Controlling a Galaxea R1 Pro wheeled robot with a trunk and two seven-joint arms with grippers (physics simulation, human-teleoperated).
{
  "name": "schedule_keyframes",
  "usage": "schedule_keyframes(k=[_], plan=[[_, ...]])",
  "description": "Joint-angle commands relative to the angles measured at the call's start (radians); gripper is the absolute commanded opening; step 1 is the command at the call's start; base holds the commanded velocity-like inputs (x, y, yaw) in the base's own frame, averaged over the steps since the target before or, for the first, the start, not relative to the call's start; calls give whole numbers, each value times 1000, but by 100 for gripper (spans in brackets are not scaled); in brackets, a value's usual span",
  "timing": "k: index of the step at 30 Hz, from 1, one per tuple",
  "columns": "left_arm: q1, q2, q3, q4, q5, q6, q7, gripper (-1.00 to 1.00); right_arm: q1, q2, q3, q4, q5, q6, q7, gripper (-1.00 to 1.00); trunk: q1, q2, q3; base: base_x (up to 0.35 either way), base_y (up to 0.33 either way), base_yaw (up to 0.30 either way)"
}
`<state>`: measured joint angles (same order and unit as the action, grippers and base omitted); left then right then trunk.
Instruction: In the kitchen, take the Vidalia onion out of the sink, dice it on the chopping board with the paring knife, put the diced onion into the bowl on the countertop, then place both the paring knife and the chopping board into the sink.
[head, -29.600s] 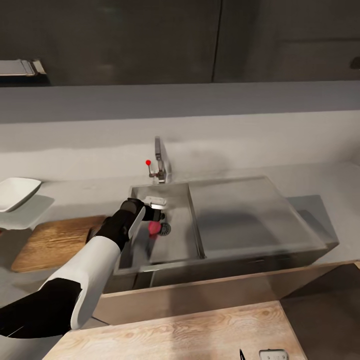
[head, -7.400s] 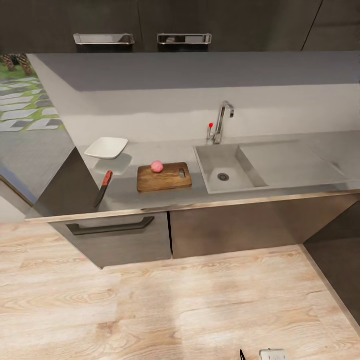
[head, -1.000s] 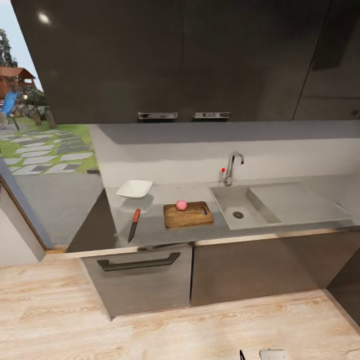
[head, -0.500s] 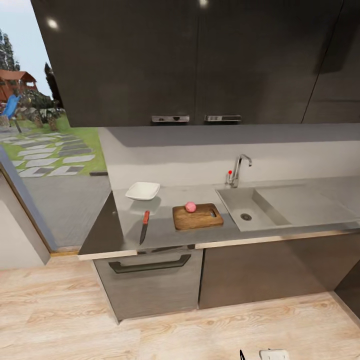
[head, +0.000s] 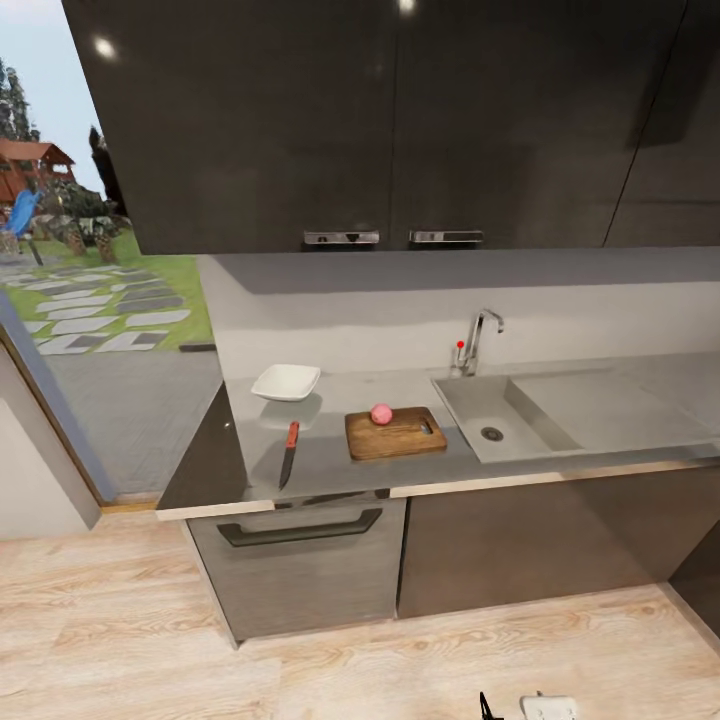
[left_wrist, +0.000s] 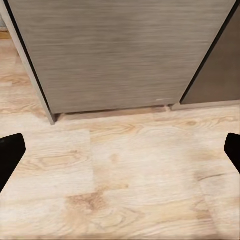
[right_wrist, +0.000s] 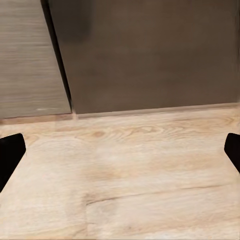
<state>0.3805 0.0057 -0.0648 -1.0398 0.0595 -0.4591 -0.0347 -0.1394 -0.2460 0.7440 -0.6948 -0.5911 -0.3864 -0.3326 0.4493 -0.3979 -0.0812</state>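
Note:
From a distance in the head view, the pinkish Vidalia onion (head: 381, 413) rests on the dark brown chopping board (head: 396, 434) on the grey countertop (head: 330, 455). Left of the board lies the paring knife (head: 289, 453), red handle toward the wall. Behind the knife stands the white bowl (head: 286, 382). The steel sink (head: 490, 412) with its chrome tap (head: 480, 337) is right of the board. My left gripper (left_wrist: 120, 155) is open, its black fingertips (left_wrist: 10, 156) wide apart over the wooden floor. My right gripper (right_wrist: 120, 152) is open too, above the floor before the cabinets.
Dark wall cabinets (head: 400, 120) hang over the counter. Below it are a drawer front with a black handle (head: 300, 527) and grey cabinet doors (head: 530, 545). A light wooden floor (head: 350, 660) lies between me and the counter. A glass opening to a garden (head: 90, 300) is at the left.
Over the last second the camera view shifted, so the counter sits a little further right in the picture; since half a second ago it holds still. Long before, the onion was in the sink; now it is on the board.

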Motion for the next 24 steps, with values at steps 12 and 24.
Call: schedule_keyframes(k=[12,24], plan=[[0,0,0,20,5,-1,-4,100,-2,-4,5,-62,121,-129,-57,100,1,-2,-2,0,0,0],[0,-10,-1,26,5,-1,-4,100,-2,-15,-22,-466,176,-43,-252,100,1,-2,-2,0,0,0]])
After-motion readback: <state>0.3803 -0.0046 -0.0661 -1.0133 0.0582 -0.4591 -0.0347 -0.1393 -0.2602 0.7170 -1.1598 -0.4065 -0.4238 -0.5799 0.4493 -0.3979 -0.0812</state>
